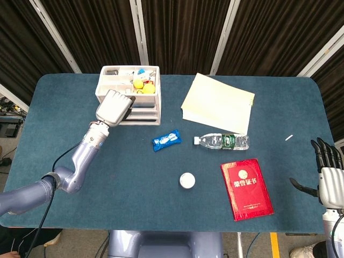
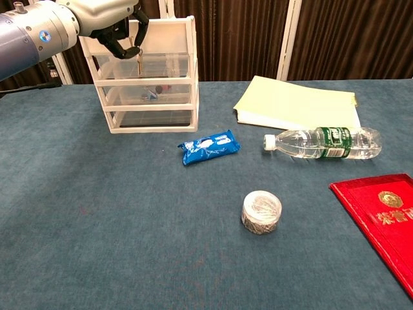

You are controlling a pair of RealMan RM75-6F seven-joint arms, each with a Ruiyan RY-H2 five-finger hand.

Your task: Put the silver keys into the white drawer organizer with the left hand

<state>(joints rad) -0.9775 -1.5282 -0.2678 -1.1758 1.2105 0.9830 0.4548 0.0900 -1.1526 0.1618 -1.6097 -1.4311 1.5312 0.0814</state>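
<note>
Robot test lab: blue-felt table [image 1: 80, 97], dark curtained backdrop [image 1: 177, 32].

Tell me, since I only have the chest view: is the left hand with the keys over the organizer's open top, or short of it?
Observer: Short of it. In the head view the left hand covers the front edge of the white drawer organizer; the silver keys are hidden beneath it there.
Operator: Is anything in the top tray?
Observer: Yes, yellow items lie toward its right side.
Operator: And the right hand?
Observer: The right hand is by the table's right edge, fingers apart, holding nothing.
</note>
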